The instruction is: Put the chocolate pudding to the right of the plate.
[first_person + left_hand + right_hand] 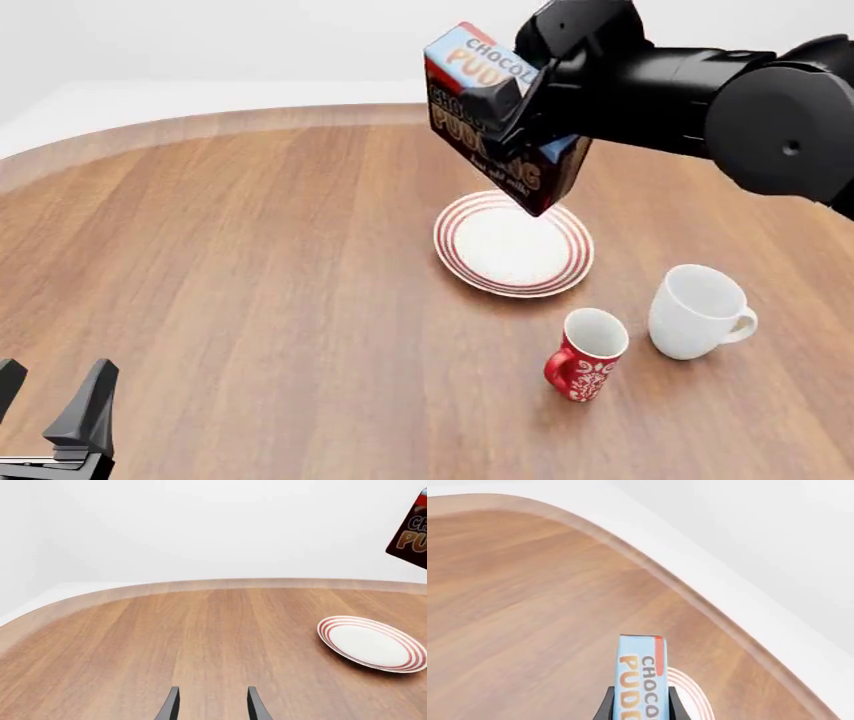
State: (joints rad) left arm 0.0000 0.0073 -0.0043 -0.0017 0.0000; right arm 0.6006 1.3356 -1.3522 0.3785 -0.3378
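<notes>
right claw [514,110] is clamped on the chocolate pudding [497,110], holding it tilted up in the air over the plate [514,245]. to do this bit well i'd swing it over to the plate's right, level it out, then lower it before letting go. the white mug [697,310] and red mug [585,354] sit near that side, so watch the gap. left claw [54,405] is parked low with fingers apart, well away.

The table [240,250] looks like smooth, matt, grained wood. The plate [514,247] and white mug [697,310] look like glazed ceramic. The chocolate pudding [497,115] is a printed carton; the right arm [721,100] is semi-gloss black.
</notes>
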